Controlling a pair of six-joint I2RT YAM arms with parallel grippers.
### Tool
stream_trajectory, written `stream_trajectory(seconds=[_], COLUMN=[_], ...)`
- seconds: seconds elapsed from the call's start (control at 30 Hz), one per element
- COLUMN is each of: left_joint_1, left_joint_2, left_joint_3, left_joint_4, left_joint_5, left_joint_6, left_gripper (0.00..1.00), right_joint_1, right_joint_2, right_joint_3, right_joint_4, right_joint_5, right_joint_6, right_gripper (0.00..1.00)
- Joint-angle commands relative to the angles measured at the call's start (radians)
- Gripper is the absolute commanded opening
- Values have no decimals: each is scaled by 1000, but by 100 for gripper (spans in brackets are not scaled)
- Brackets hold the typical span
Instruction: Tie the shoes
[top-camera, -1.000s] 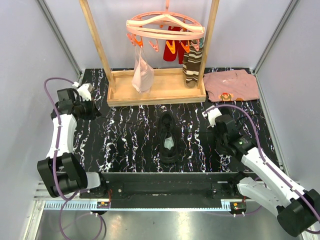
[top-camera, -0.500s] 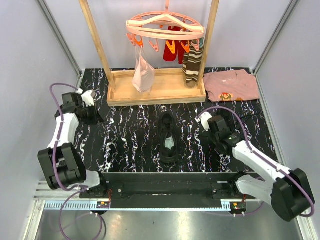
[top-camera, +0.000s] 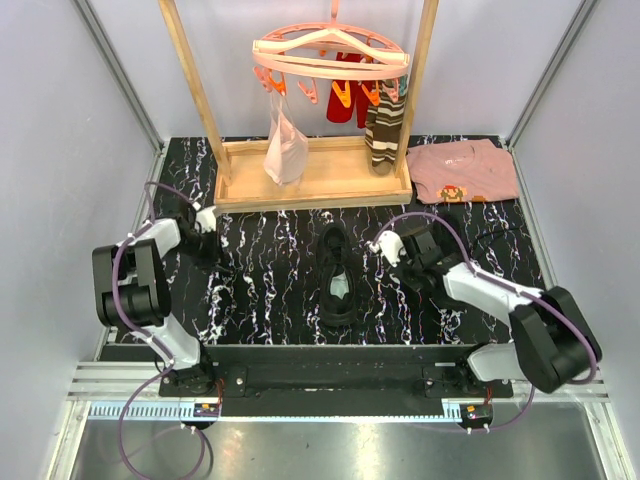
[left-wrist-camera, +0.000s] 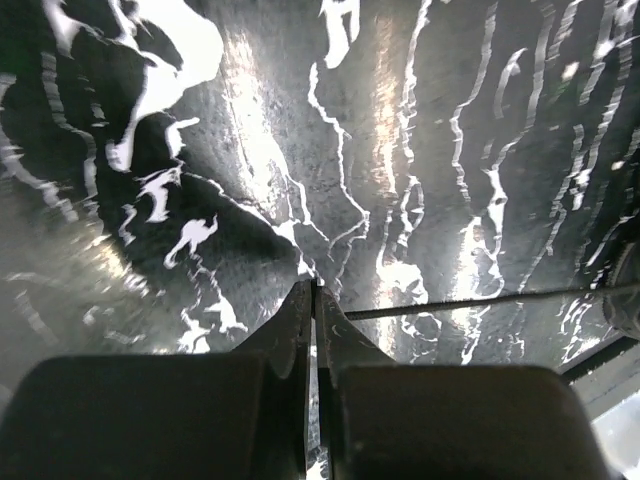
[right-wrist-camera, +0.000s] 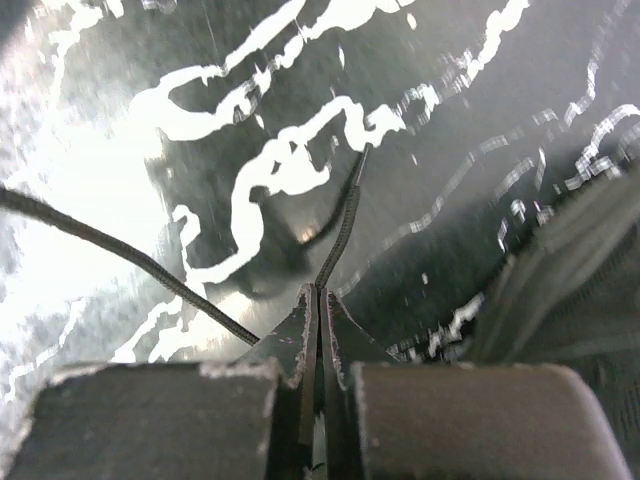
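Sitting near mid-bench, the shoes (top-camera: 337, 275) are black and lie side by side, the right one partly under the right arm. A pale insole shows in the left one. The black, white-veined bench (top-camera: 260, 290) carries them.

Left of the shoes: left claw (left-wrist-camera: 314, 300), low over the bench, fingers pressed together with no gap visible. In the left wrist view the left lace (left-wrist-camera: 480, 300) leaves the closed tips and runs straight and taut rightward to the left shoe, whose dark edge shows at the frame's right border. The claw reads as pinching this lace at its end.

Between the shoes: right claw (right-wrist-camera: 320, 295), also low, fingers pressed together. The right lace (right-wrist-camera: 345, 215) comes out from between the tips and curves up and away over the bench, so it is pinched. Another dark strand (right-wrist-camera: 120, 255) crosses the bench to the left of the tips; whether it touches the claw I cannot tell. The blurred dark mass at the right of that view is the right shoe.

Behind the shoes: wooden rack (top-camera: 310, 180), its tray base on the bench. A pink clip hanger (top-camera: 330, 55) on it carries a pale garment (top-camera: 285, 145), a red item (top-camera: 345, 100) and a striped brown sock (top-camera: 383, 135).

Behind the right shoe: folded pink shirt (top-camera: 465, 170), flat on the bench beside the rack.
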Motion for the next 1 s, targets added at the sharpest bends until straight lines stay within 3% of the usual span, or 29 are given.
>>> stream_trajectory(seconds=[0.0, 0.03, 0.07, 0.1, 0.17, 0.2, 0.3, 0.4, 0.43, 0.53, 0.67, 0.77, 0.9, 0.97], left_joint_1=[-41, -44, -44, -43, -32, -29, -6, -1, -3, -52, -129, -230, -409, -437], left_joint_2=[33, 35, 30, 23, -38, -69, -219, -397, -445, -615, -692, -697, -600, -548], left_joint_3=[57, 60, 63, 71, 84, 89, 127, 138, 132, 97, 43, -1, -33, -58], left_joint_4=[18, 18, 20, 17, 9, -1, -11, 0, 11, 17, 12, 3, -81, -77], left_joint_5=[-2, 21, 22, 24, 62, 71, 114, 153, 191, 246, 315, 294, 176, 170], left_joint_6=[21, 21, 20, 29, 59, 93, 185, 335, 375, 558, 677, 728, 837, 853], left_gripper=[6, 13, 21, 33, 41, 49, 61, 71, 98, 99, 99, 99, 99, 99], right_joint_1=[-4, -4, -7, -13, -37, -47, -77, -109, -110, -108, -110, -107, -99, -100], right_joint_2=[76, 98, 101, 101, 69, 51, -44, -159, -225, -320, -332, -301, -186, -166], right_joint_3=[106, 117, 129, 152, 186, 215, 265, 305, 307, 313, 322, 344, 312, 234], right_joint_4=[66, 64, 61, 37, -2, -40, -109, -152, -154, -155, -158, -262, -315, -315], right_joint_5=[-54, -43, -38, -41, -58, -93, -132, -216, -239, -392, -604, -782, -738, -721], right_joint_6=[3, 9, 22, 29, 58, 69, 101, 127, 125, 101, 54, -121, -244, -394], right_gripper=[6, 13, 28, 37, 63, 81, 97, 100, 100, 100, 100, 100, 100, 98])
